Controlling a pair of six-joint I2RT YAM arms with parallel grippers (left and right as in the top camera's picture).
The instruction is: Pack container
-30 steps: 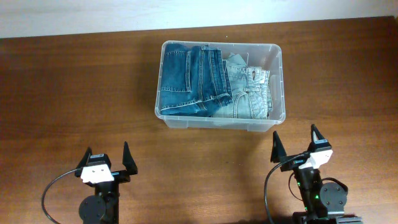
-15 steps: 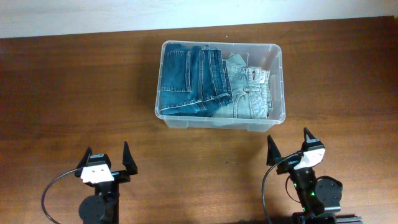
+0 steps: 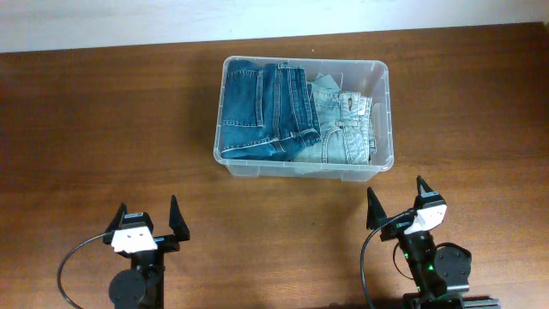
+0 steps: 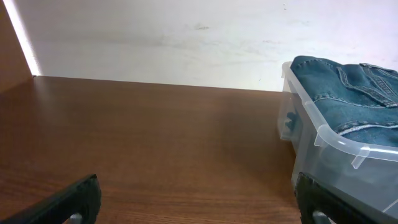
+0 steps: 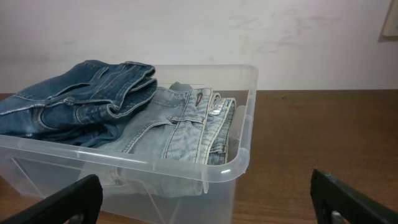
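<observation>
Wooden table (image 3: 103, 112) supports the container (image 3: 300, 169) at far centre, holding folded dark jeans (image 3: 257, 112) beside light jeans (image 3: 343, 129). At the near edge, the left gripper (image 3: 148, 206) and right gripper (image 3: 395, 189) sit with jaws spread, empty, well apart from it.

Container (image 3: 385, 103) clear, colourless; inside it dark blue jeans (image 3: 262, 107), pale stitching; light washed-blue jeans (image 3: 345, 129); table (image 3: 103, 129) beneath container reddish-brown, wood-grained; my left gripper (image 3: 148, 210), my right gripper (image 3: 396, 194) black, white housings.
</observation>
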